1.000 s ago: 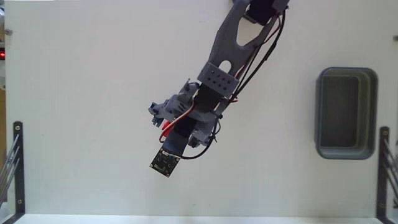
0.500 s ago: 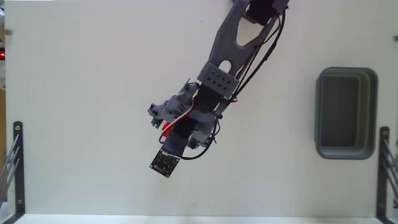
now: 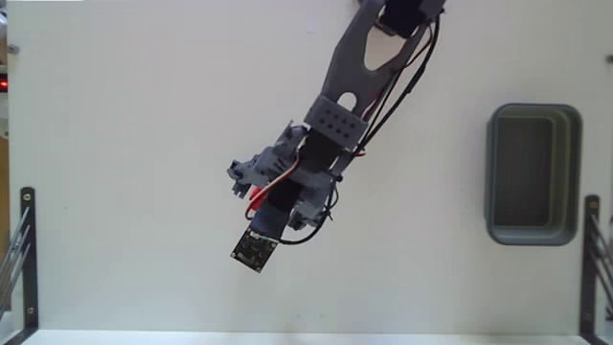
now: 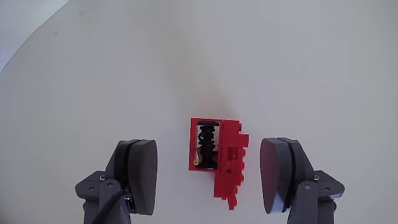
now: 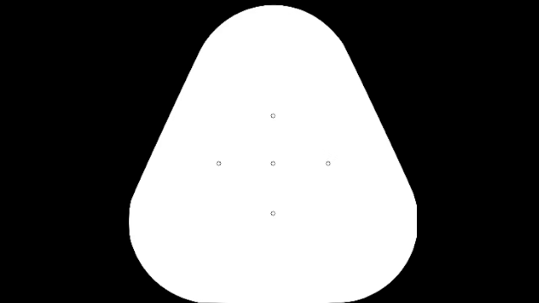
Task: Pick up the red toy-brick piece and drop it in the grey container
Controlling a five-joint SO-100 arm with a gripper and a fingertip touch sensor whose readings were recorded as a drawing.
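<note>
In the wrist view the red toy-brick piece (image 4: 224,158) lies flat on the white table. It has a stepped edge and a dark gap holding a black spring-like part. My gripper (image 4: 211,163) is open and straddles it, one finger (image 4: 140,177) to its left and the other a little off its right side; neither touches it. In the fixed view the gripper (image 3: 257,175) hangs over the table's middle and the arm hides the brick. The grey container (image 3: 533,173) stands far to the right, with nothing showing inside.
Black metal brackets stand at the table's lower left (image 3: 27,251) and lower right (image 3: 590,257) edges. The arm (image 3: 356,77) reaches in from the top with black and red wires along it. White tabletop lies between the gripper and the tray.
</note>
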